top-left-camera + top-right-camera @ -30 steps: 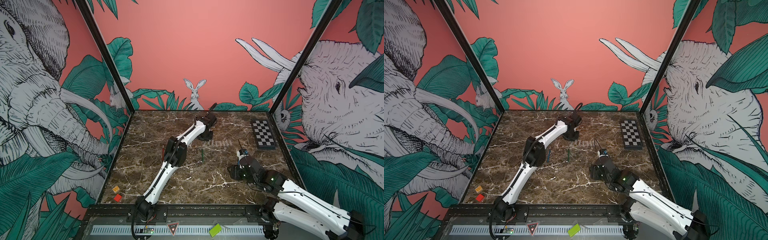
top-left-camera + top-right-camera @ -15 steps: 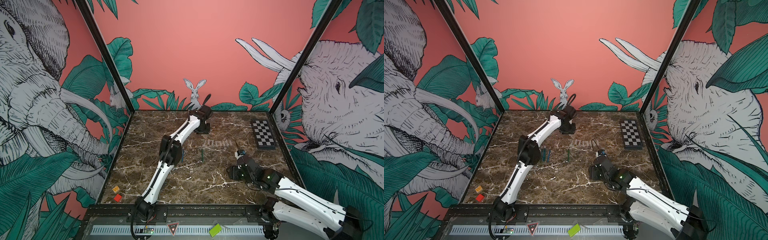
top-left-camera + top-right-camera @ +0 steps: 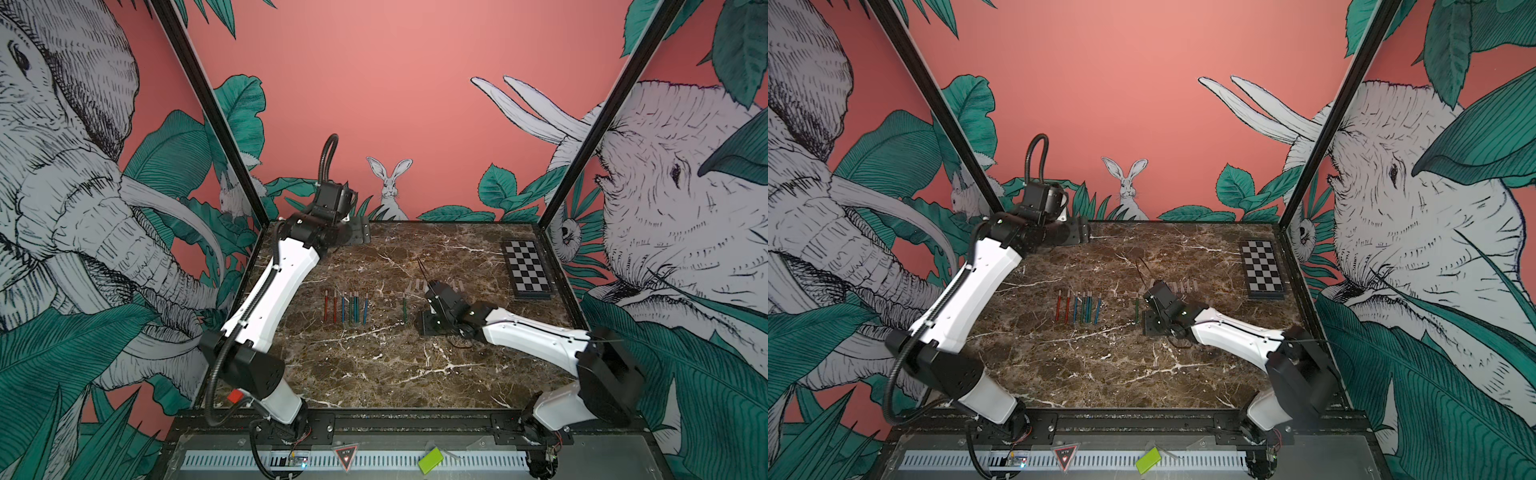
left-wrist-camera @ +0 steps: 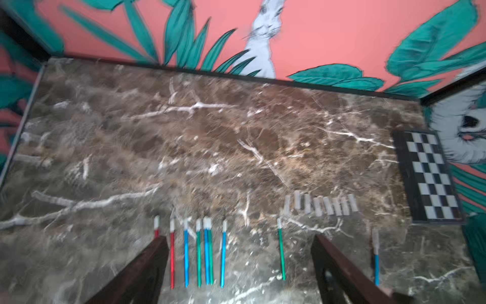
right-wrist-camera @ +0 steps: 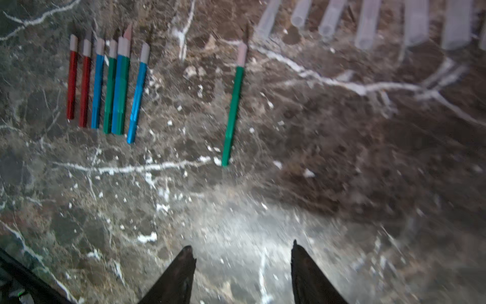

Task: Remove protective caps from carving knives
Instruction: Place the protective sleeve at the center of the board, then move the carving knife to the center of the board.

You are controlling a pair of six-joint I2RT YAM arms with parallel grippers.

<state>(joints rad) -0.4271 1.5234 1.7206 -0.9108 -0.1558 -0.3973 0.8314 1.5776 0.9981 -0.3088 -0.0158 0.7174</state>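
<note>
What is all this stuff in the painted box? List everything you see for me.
row of knives: seven, red, blue and green, mid-table
lone green knife: one, green, right of that row
blue knife: one, blue, furthest right; tip looks still capped, though blurred
caps: about eight, clear grey, lined up beyond the lone green knife
checkerboard: one, black and white, table's far right
table: one, brown marble, under everything
walls: three, pink with painted animals, around the table
left arm and right arm: two, white and black, reaching from the front rail
left pincer: one, dark, open and empty, back left
right pincer: one, dark, open and empty, near the lone green knife
</note>
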